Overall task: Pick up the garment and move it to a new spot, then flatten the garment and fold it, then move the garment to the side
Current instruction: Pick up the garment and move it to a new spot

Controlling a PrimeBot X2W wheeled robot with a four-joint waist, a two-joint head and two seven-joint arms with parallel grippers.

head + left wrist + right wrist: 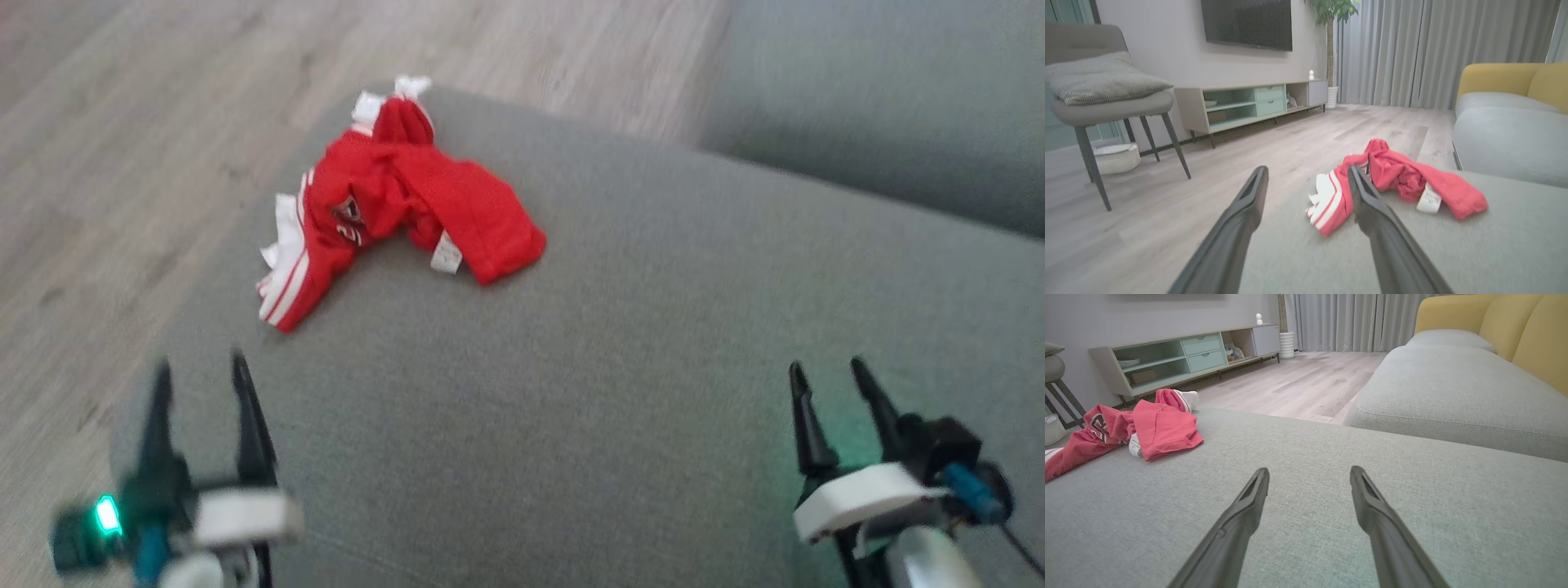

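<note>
Basket [1116,159]: white, on the floor [1290,134] under the chair [1106,106]; contents cannot be told.
Cabinet [1249,102]: open compartments hold small things, too blurred to name.
Garment [392,196] [1400,175] [1159,424]: red with white stripes, crumpled on the grey cushion [571,367] near its far left corner.
Left gripper [201,363] [1307,169]: fingers spread wide, holding nothing, over the cushion just short of the garment.
Right gripper [826,367] [1309,470]: fingers spread wide, empty, over bare cushion, well apart from the garment.

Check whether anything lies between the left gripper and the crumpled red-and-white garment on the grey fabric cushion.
Nothing visible does. Only bare grey fabric cushion separates the open left gripper from the crumpled red-and-white garment, which lies ahead of its fingertips, untouched.
</note>
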